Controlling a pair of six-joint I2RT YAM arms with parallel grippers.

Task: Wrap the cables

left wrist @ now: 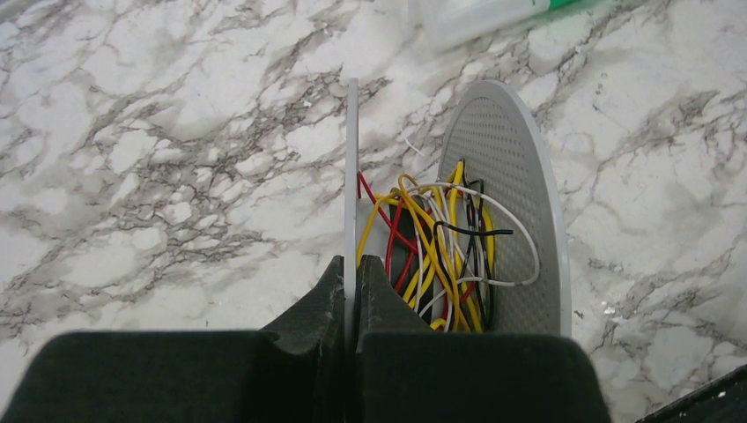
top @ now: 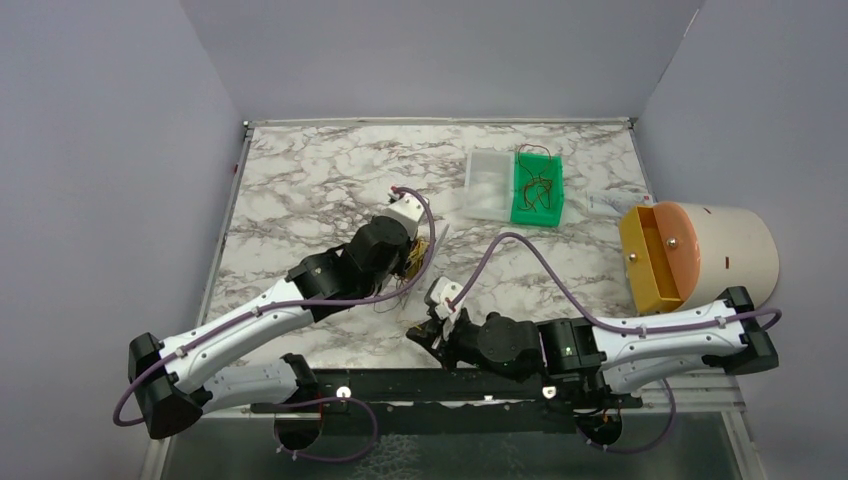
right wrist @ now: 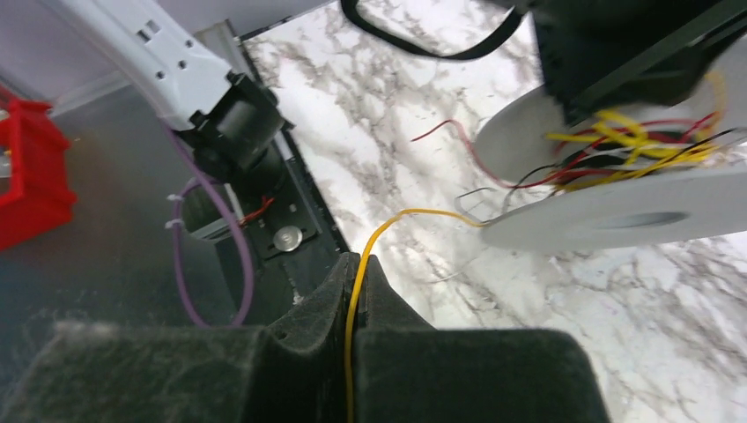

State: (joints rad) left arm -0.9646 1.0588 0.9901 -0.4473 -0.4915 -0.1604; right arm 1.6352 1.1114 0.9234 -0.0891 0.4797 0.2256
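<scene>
Two arms reach over a white marble-look desk (top: 300,180) w/ grey veins; plain lilac walls (top: 100,150) close it in on three sides, and a black rail (top: 420,385) runs along the near edge.

No brand or label is legible from here. The cream drum (top: 725,250) at the right edge has a few small dark marks, too small to read. An orange-yellow box (top: 655,255) sits in its open end.

The left gripper (left wrist: 352,295) has its fingers pressed together on one thin flange of the white spool (left wrist: 506,203). The spool is held over approx mid-desk, a bit left of centre and nearer the near edge. The cables (left wrist: 432,256) (yellow, red, white, black) sit in a loose tangle between the two flanges, not neatly wound.

The right gripper (right wrist: 359,282) is close to the near edge, just in front of the spool. It pinches one yellow cable (right wrist: 414,213), which runs from between its fingers across to the spool's rim. A red strand and a thin dark one also trail off the spool above the marble.

Toward the far right corner a green tray (top: 540,195) stands touching a clear plastic box (top: 490,185). Brown wire loops (top: 530,180) lie in and over the green tray.

In the right wrist view a red object (right wrist: 26,167) shows at the left edge; can't tell what it is.
</scene>
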